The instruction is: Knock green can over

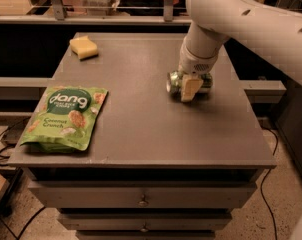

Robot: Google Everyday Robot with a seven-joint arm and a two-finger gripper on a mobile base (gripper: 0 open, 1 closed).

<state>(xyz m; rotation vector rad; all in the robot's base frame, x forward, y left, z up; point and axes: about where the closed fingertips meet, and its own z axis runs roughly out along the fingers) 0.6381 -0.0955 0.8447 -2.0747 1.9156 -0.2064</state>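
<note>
**Desk:** Entry one, the jaws?

**Operator:** Pale parallel-jaw gripper (190,88), low over the right-centre of the tabletop, set right at the can. Whether the jaws stand wide or narrow, I cannot tell; the tool's own body hides that.

**Desk:** Entry two, the task's thing?

**Operator:** Small slim green metal drink can (175,81), touching the gripper. I read it as lying on its side, with its silver end turned left. My judgement is that it is light, thin-walled, smooth and apt to roll. I would push on the curved wall, not pinch it, since a hard squeeze could dent it.

**Desk:** Entry three, the surroundings?

**Operator:**
- White jointed robot arm (251,24), coming in from the upper right.
- Flat grey table (141,129), with drawers beneath it.
- Yellow rectangular sponge (84,47) at the far left corner, well apart from the can.
- Flat green "dang" snack bag (65,117) at the near left edge, also well apart.
</note>
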